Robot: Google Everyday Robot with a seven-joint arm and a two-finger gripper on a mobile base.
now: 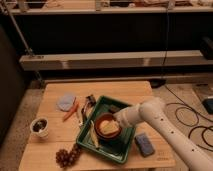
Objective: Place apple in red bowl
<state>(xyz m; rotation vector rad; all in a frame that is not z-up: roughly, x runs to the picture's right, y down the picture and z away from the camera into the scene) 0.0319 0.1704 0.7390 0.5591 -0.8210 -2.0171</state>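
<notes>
one sponge (145, 144); one pincer (114, 122) over one bowl (96, 128)

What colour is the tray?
The tray is green, camera view; the pincer is at the red bowl in it.

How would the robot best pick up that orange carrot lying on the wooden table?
Probably by gripping the orange carrot around its middle, coming straight down from above. It lies flat and slanted on the wooden table, long and thin, so closing across its narrow width should hold it best. The gripper is at the red bowl in the green tray, away from the carrot.
</notes>
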